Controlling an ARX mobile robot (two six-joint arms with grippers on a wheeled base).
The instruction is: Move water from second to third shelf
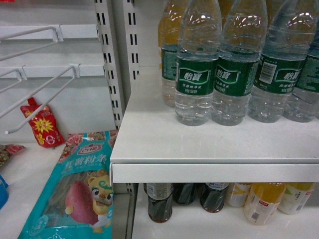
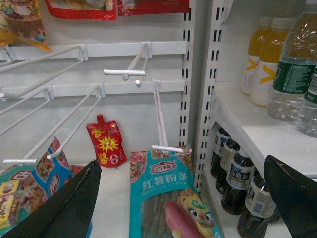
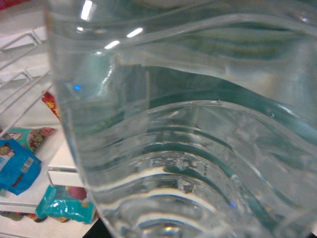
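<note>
A water bottle [image 3: 188, 129] fills the right wrist view, seemingly gripped though unconfirmed, placement pending; the left gripper [image 2: 183, 198] jaws gape empty.

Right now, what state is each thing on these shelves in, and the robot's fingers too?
Water bottles: upright, water-filled.
Nearest bottle: fills right wrist view; grip unseen.
Dark bottles: upright, shelf below.
Teal packet: lying flat.
Red pouch: standing against back wall.
Left fingers: spread apart, empty.

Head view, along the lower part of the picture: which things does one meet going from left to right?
Red pouch → teal snack bag → dark drink bottles → yellow drink bottles.
</note>
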